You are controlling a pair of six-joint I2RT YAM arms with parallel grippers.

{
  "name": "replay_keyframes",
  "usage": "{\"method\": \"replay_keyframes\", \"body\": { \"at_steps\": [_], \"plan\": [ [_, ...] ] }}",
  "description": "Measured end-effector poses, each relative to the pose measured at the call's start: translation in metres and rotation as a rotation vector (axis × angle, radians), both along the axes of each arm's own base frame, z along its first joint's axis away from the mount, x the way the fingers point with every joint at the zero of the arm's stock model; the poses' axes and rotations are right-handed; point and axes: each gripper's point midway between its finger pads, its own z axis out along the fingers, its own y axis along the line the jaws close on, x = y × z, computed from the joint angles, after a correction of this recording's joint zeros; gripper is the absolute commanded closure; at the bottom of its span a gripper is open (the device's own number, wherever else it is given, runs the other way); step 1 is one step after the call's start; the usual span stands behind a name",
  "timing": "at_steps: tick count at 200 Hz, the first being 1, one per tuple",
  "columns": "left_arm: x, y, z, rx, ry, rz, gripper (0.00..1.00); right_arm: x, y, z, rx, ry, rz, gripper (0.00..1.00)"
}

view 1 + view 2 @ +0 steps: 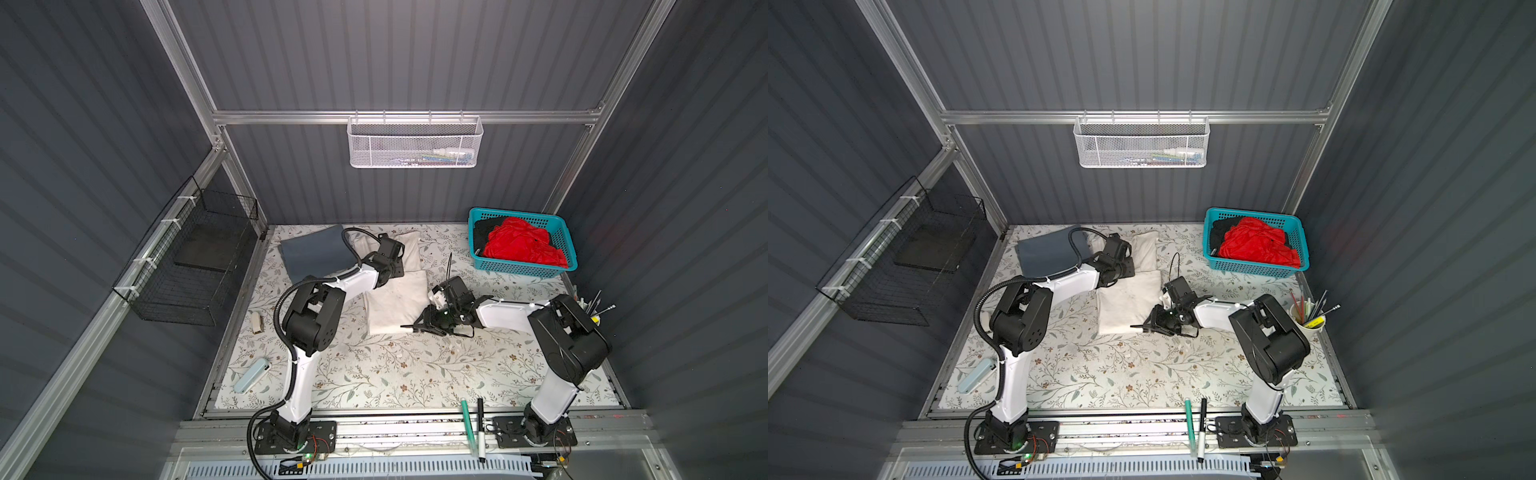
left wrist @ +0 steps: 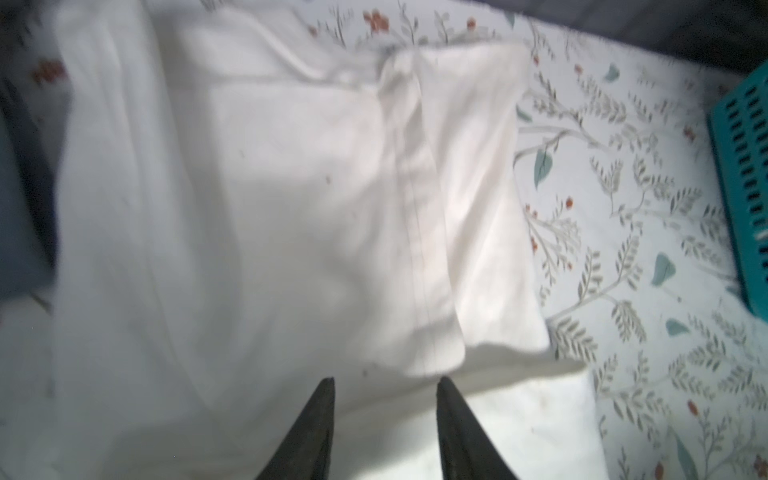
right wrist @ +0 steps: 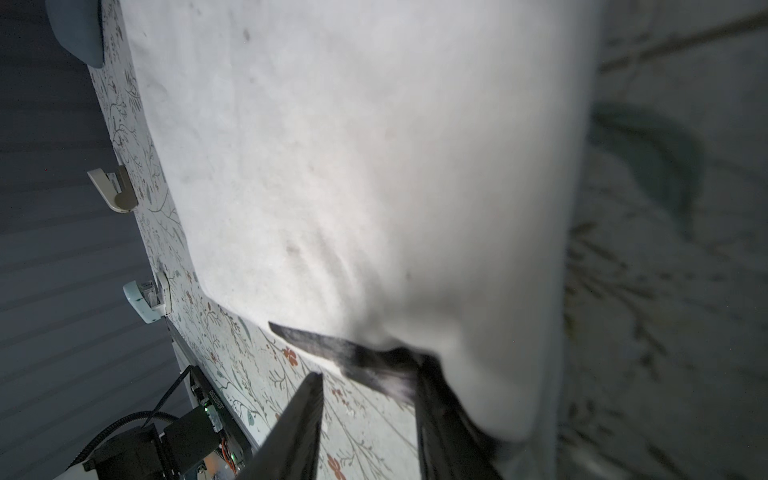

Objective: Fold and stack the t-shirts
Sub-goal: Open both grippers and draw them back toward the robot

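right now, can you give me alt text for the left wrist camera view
A partly folded off-white shirt lies on a floral table cover, filling most of this blurry close-up. The left gripper points at it, its two dark fingers apart. A teal basket shows at one edge, a grey shirt at the opposite one.

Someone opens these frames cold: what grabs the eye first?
The bright red t-shirt, heaped in the teal basket at the table's far right corner. Next, the off-white t-shirt, part-folded mid-table, with the left gripper over its far end and the right gripper at its near right corner. A folded slate-grey t-shirt lies at the far left.
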Motion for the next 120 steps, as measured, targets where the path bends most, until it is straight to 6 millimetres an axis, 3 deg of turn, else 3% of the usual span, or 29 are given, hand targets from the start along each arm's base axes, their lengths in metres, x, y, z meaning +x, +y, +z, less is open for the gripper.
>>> {"method": "replay_keyframes", "body": {
  "at_steps": [24, 41, 56, 84, 120],
  "plan": [
    [0.020, 0.017, 0.021, 0.018, -0.061, 0.005, 0.59, 0.000, 0.000, 0.000, 0.002, -0.003, 0.000, 0.60],
    [0.014, 0.027, 0.023, 0.029, -0.061, 0.005, 0.59, 0.000, 0.000, 0.001, 0.002, -0.006, 0.000, 0.59],
    [-0.012, 0.036, 0.016, 0.040, -0.023, -0.003, 0.62, -0.001, -0.002, 0.002, -0.009, -0.004, -0.001, 0.59],
    [-0.078, 0.056, -0.005, 0.015, 0.089, -0.016, 0.70, -0.009, -0.011, 0.004, -0.055, 0.011, 0.003, 0.59],
    [-0.153, 0.064, -0.026, -0.057, 0.230, -0.027, 0.73, -0.011, -0.019, 0.013, -0.102, -0.001, 0.011, 0.58]
  ]
}}
